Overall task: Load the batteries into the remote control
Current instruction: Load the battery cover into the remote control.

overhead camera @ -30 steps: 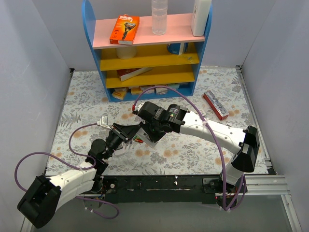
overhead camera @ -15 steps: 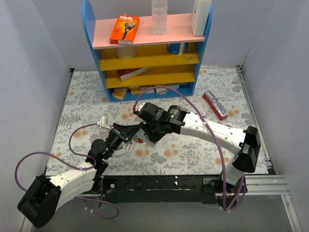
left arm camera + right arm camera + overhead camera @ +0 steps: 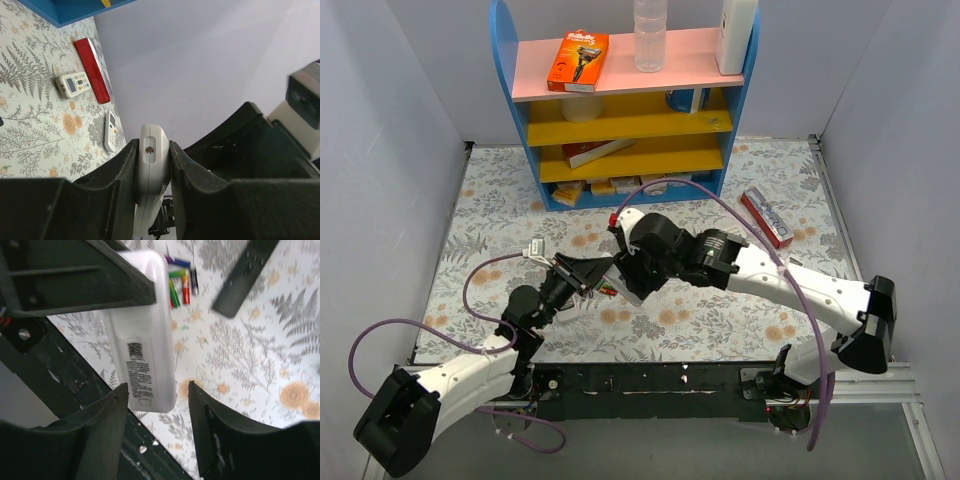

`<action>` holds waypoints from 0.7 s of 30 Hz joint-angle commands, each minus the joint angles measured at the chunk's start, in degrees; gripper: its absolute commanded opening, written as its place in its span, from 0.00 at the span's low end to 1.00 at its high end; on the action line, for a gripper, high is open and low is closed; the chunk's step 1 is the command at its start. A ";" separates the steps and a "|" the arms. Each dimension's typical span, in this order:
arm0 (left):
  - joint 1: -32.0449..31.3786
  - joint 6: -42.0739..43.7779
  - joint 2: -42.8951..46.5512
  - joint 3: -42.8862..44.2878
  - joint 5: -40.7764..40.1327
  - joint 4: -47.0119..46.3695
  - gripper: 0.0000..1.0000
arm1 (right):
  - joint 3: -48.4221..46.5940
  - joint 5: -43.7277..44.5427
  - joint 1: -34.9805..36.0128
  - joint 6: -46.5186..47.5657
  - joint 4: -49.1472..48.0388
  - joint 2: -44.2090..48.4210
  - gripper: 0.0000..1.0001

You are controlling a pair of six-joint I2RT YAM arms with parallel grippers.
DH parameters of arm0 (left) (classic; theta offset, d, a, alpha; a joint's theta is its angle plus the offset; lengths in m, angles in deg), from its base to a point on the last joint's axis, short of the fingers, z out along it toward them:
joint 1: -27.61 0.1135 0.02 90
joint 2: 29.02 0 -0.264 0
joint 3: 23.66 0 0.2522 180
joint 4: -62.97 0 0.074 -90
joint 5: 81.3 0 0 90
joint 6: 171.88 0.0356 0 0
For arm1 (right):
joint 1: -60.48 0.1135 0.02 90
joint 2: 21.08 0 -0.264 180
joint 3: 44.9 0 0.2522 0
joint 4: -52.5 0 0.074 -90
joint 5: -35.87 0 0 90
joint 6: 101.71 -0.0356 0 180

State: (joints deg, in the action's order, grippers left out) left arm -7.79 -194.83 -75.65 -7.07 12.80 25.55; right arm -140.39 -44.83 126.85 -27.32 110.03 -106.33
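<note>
Left claw [image 3: 154, 150]: you have it clamped shut on the broad faces of a white remote [image 3: 142, 340], with both fingers pressed to the casing and the remote held off the table.
Right claw [image 3: 157, 390]: its jaws stand parted, one finger on each side of the white remote's labelled end. A gap shows on the right side, so you grip nothing with it.
Batteries [image 3: 181, 285]: a small cluster of red, green and dark cells lies on the floral table cover [image 3: 250, 365], just past the far end of the held remote.
Remote control [image 3: 244, 272]: the slim black bar lies at a slant on the cover, near the batteries and apart from both claws.
Background: a red box [image 3: 92, 70] lies just beside a white display remote [image 3: 75, 84], with a grey-white remote [image 3: 111, 131] near them.
</note>
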 commanded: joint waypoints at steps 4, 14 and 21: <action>-0.46 4.13 3.30 8.32 -0.32 14.60 0.00 | 6.58 -4.46 -0.27 6.65 -18.01 9.57 0.78; -0.38 7.91 2.51 17.29 -0.76 26.48 0.00 | 6.68 -0.61 0.34 9.29 -18.11 4.92 0.83; -0.37 8.18 2.51 18.18 -0.32 27.27 0.00 | 6.85 3.62 0.52 8.67 -17.58 2.90 0.80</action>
State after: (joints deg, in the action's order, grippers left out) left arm -8.03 -187.71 -73.49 8.91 12.54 51.72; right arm -133.84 -44.13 126.98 -18.97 94.41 -103.14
